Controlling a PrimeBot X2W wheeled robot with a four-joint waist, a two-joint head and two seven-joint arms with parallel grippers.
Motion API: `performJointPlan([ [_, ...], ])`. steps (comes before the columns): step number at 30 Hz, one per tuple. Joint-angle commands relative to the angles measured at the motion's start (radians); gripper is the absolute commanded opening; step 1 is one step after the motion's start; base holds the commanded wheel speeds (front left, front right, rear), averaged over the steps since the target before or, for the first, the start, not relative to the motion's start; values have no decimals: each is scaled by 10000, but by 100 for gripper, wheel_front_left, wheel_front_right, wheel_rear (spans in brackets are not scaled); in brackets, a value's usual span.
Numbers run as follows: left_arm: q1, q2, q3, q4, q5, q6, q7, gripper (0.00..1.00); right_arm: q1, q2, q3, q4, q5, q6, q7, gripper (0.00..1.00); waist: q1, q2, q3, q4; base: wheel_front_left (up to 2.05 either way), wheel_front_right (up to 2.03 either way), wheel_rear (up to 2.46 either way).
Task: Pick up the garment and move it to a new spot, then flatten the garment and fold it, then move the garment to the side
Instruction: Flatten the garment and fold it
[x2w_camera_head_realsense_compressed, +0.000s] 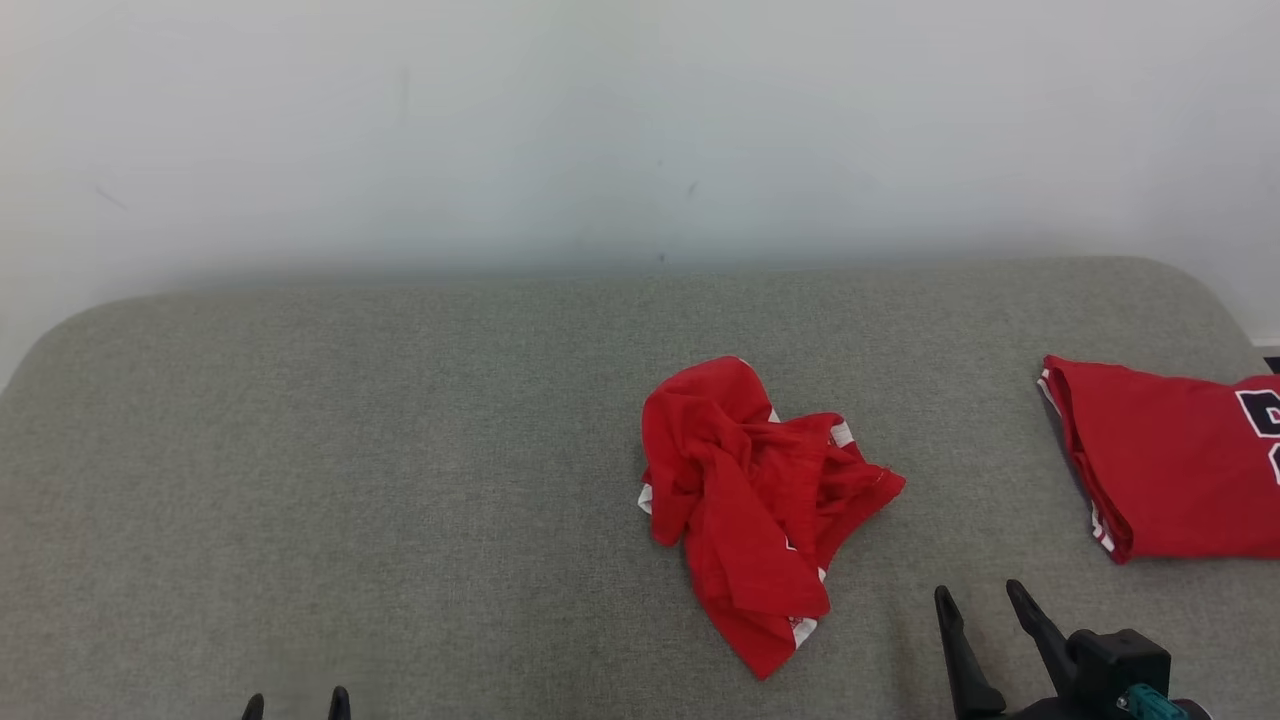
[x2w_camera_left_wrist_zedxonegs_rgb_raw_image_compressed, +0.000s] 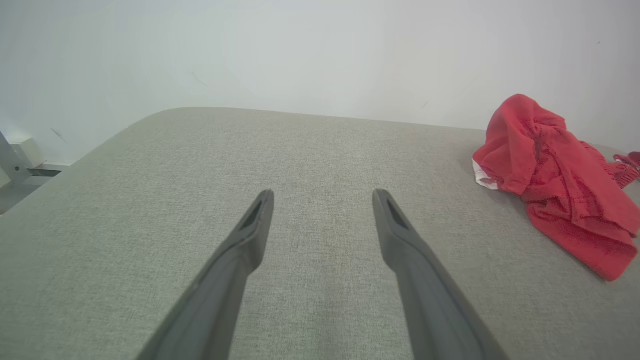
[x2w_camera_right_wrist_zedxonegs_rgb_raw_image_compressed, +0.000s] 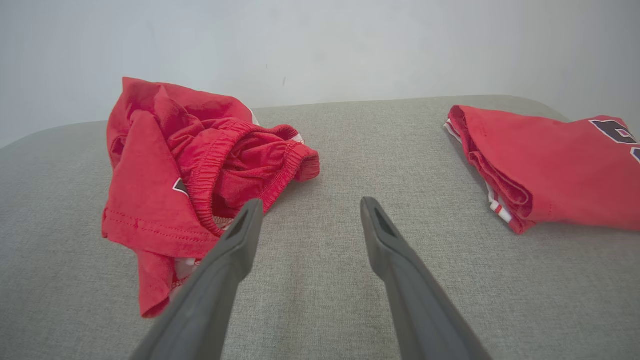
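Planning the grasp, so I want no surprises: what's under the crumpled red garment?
The crumpled red garment lies directly on the grey cushion, which is visible all around it. White trim peeks out at its edge. Its own folds hide anything beneath its middle.

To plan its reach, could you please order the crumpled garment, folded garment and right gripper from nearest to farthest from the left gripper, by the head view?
From the left gripper:
1. crumpled garment, centre.
2. right gripper, lower right.
3. folded garment, far right.
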Motion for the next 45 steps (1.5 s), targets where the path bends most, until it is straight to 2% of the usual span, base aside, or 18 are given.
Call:
performJointPlan([
  [1, -107, 45, -60, -31, -47, -34, 98, 100, -131, 16, 61, 28, 44, 6, -28, 100, 0, 0, 8, -126, 0, 0, 0],
  [8, -682, -21, -476, 38, -494, -312, 1029, 100, -222, 35, 182, -21, 47, 6, 26, 100, 0, 0, 105, -739, 0, 0, 0],
  [13, -1719, -46, -1177, 294, -1003, -624, 1668, 100, -381, 13, 249, -68, 45, 6, 42, 100, 0, 0, 287, -1549, 0, 0, 0],
  [19, -3002, -110, -2197, 1360, -1730, -775, 2461, 100, -450, 42, 301, -54, 109, 6, -36, 100, 0, 0, 642, -2642, 0, 0, 0],
  [25, -4234, -240, -3053, 2475, -2204, -781, 2944, 100, -577, 110, 256, 87, 171, 6, -203, 100, 0, 0, 968, -3407, 0, 0, 0],
  [32, -5195, -426, -3155, 3725, -2089, -475, 2999, 100, -642, 168, 348, 209, 205, 6, -282, 100, 0, 0, 1080, -3762, 0, 0, 0],
  [33, -5292, -435, -3180, 3829, -2022, -459, 2924, 73, -662, 167, 353, 229, 215, 6, -300, 100, 0, 0, 1077, -3775, 0, 0, 0],
  [34, -5395, -451, -3196, 3915, -1993, -454, 2842, 0, -681, 171, 367, 247, 221, 6, -318, 100, 0, 0, 1072, -3780, 0, 0, 0],
  [40, -6256, -602, -3596, 3881, -1933, -636, 1963, 0, -779, 153, 454, 381, 229, 6, -329, 100, 0, 0, 963, -3619, 0, 0, 0],
  [45, -7601, -742, -4140, 3393, -2126, -751, 1264, 0, -770, 74, 549, 415, 236, 6, -280, 100, 0, 0, 786, -3377, 0, 0, 0],
])
